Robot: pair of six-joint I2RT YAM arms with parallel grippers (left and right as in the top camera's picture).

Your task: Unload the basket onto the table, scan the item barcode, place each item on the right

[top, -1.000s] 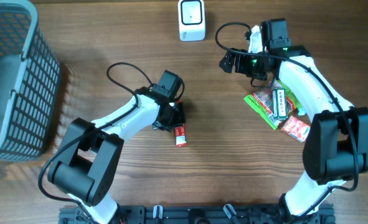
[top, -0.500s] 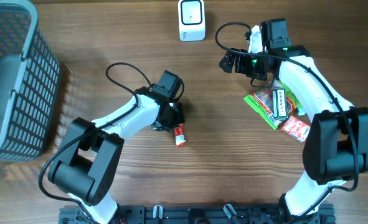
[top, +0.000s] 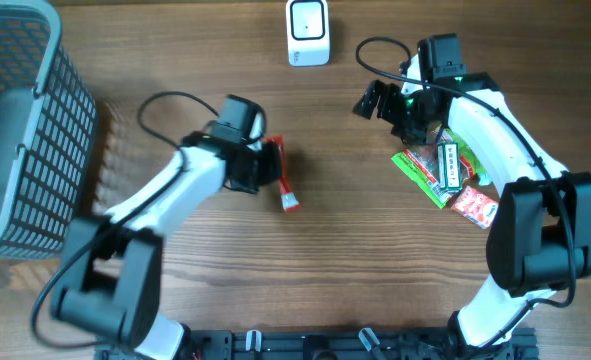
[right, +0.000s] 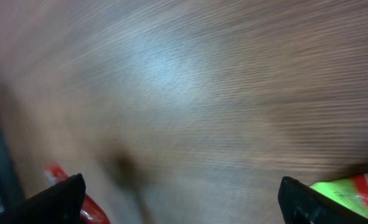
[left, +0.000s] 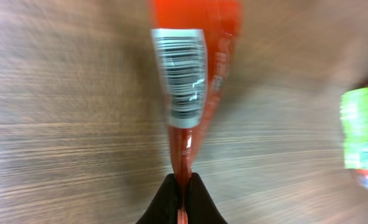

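A slim red packet [top: 285,182] with a white barcode label [left: 182,71] hangs above the table, pinched near its middle in my left gripper [top: 271,166]. In the left wrist view the black fingertips [left: 182,188] are shut on the packet's thin edge and the barcode faces the camera. The white scanner [top: 307,32] stands at the table's far edge, well apart from the packet. My right gripper [top: 400,115] hovers open over bare wood, right of centre, its fingers [right: 62,198] wide apart with nothing between them.
A grey mesh basket [top: 20,130] fills the left side. Several green and red packets [top: 443,170] lie in a pile under the right arm; a green one [right: 352,183] shows by the right finger. A green packet [left: 361,137] appears blurred in the left wrist view.
My left gripper closed on the red packet, lifted it and carried it farther back. The right gripper shifted slightly and stayed open.
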